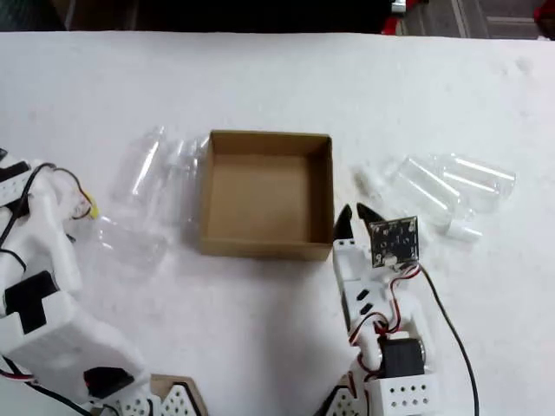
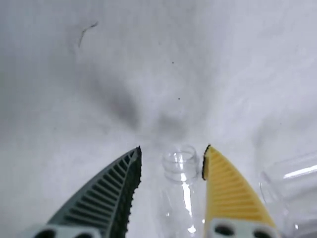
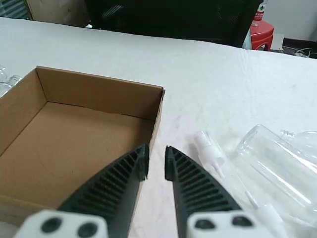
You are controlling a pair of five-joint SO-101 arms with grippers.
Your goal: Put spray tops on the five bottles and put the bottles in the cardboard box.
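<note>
— Grey and yellow, the left fingers (image 2: 114, 198) are hanging wide apart just over the worktop (image 2: 74, 99). An uncapped bottle (image 2: 181, 168) is lying in the gap between them, its open neck level with the fingertips. I cannot tell whether either finger is touching it.
— What are the right fingers (image 3: 119, 183) doing?
— They are standing a narrow slit apart, gripping nothing, and hovering right beside a corner of the cardboard box (image 3: 99, 96). That box is sitting empty.
— So how far along is it looking?
— At the very start, I am guessing. No bottle is wearing a top that I can make out and none is lying in the box, so all five cappings and all five placings are waiting.
— Are you counting five bottles?
— Five. Three are lying on the left fingers' side of the box: the one between them, then a second bottle (image 1: 143, 165) and a third bottle (image 1: 180, 166) farther off. A fourth bottle (image 3: 277, 153) and a fifth bottle (image 1: 481, 178) are lying out past the right fingers, away from the box.
— And tops?
— I am counting two: one spray top (image 3: 208, 148) lying just beyond the right fingertips, and another spray top (image 1: 460, 230) lying near those two bottles. One box.
</note>
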